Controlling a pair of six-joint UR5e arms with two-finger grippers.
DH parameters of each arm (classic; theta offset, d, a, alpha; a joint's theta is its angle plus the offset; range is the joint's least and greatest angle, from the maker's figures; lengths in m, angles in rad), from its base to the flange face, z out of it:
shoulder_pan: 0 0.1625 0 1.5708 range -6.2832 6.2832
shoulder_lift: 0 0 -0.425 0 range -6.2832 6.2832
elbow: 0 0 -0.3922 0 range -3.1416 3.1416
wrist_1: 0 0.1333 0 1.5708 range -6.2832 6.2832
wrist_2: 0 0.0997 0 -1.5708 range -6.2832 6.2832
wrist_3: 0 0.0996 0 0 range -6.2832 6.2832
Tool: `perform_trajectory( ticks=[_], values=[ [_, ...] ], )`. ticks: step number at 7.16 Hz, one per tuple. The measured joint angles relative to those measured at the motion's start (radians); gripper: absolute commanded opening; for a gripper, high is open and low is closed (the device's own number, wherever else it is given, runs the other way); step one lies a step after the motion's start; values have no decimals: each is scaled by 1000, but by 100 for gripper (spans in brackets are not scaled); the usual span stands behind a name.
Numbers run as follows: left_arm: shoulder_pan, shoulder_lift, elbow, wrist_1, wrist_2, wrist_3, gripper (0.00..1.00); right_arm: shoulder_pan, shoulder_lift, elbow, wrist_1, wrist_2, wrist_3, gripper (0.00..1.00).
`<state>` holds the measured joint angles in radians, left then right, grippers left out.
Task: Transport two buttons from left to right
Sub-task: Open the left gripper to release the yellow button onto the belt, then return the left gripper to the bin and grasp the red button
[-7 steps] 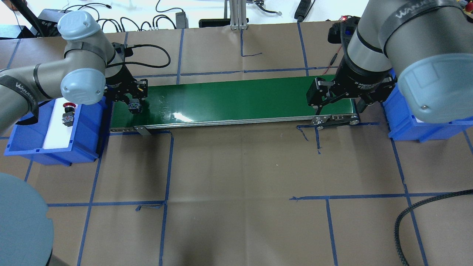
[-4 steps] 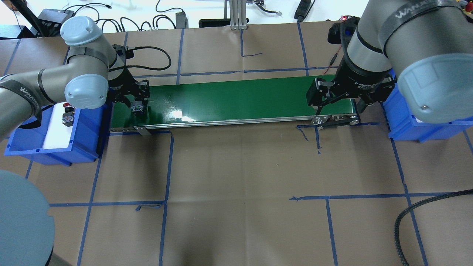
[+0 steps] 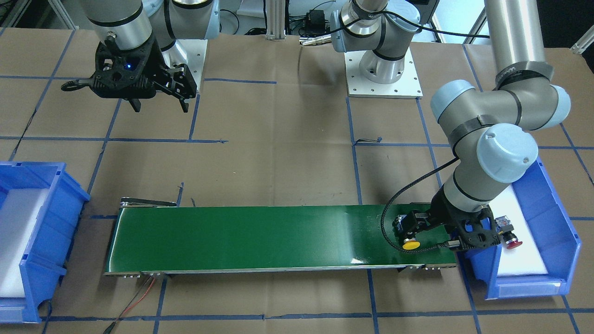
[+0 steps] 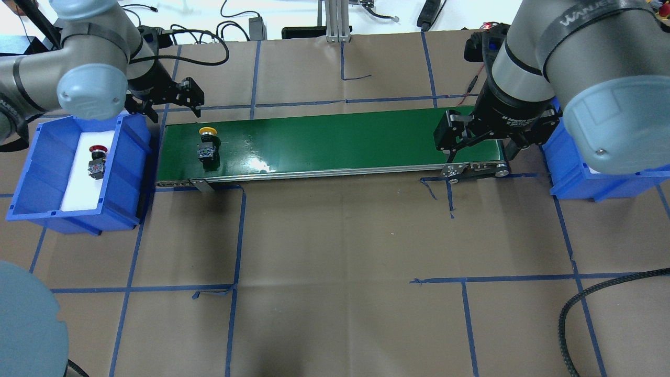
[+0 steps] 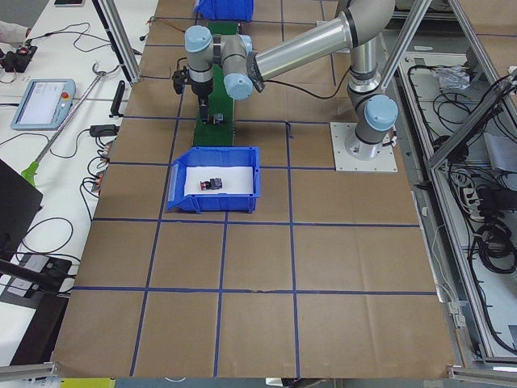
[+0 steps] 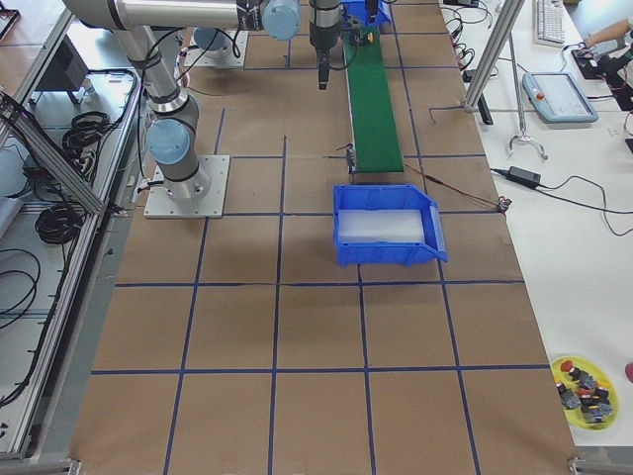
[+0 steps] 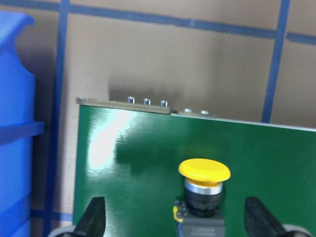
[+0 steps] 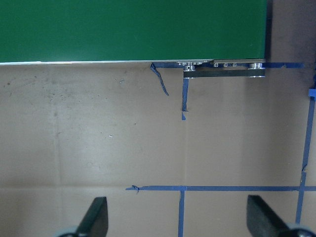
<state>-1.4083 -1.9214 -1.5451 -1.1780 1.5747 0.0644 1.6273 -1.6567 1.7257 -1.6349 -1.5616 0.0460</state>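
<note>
Brown paper (image 4: 340, 235) crossed with blue tape lines is laid over the table, and a broad bare stretch of it is seen between the robot and the green conveyor belt (image 4: 340, 141). The yellow button (image 4: 208, 144) is found on the belt near its left end, nearer the robot-side edge than the far one, with bare belt running from it to the right end. The red button (image 4: 97, 161) is seen on the white liner of the left blue bin (image 4: 131, 173), set just beside the belt's left end. A second blue bin (image 4: 570, 180) is placed at the right end, partly hidden by the right arm. A black braided cable (image 4: 576, 309) is looped at the table's near right corner.

The right gripper (image 4: 479, 149) is held over the bare paper on the robot's side of the belt, fingers spread wide. The left gripper (image 4: 175, 107) is held above the belt's left end, fingers apart and not touching the yellow button.

Since 0.6 s ago the left gripper has been lifted and drawn back from the button, which was then between its fingers. The right arm is unchanged.
</note>
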Motion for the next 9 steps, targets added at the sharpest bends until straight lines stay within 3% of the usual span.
perform_trajectory(
  ticks=[3,6,9],
  values=[
    [8,29,134,-189,0,62,100,-3,0,0,0,0,0,100],
    [108,23,148,-207,0,129,100,-5,0,0,0,0,0,100],
    [278,11,135,-204,-5,326,99,-5,0,0,0,-1,0,100]
  ],
)
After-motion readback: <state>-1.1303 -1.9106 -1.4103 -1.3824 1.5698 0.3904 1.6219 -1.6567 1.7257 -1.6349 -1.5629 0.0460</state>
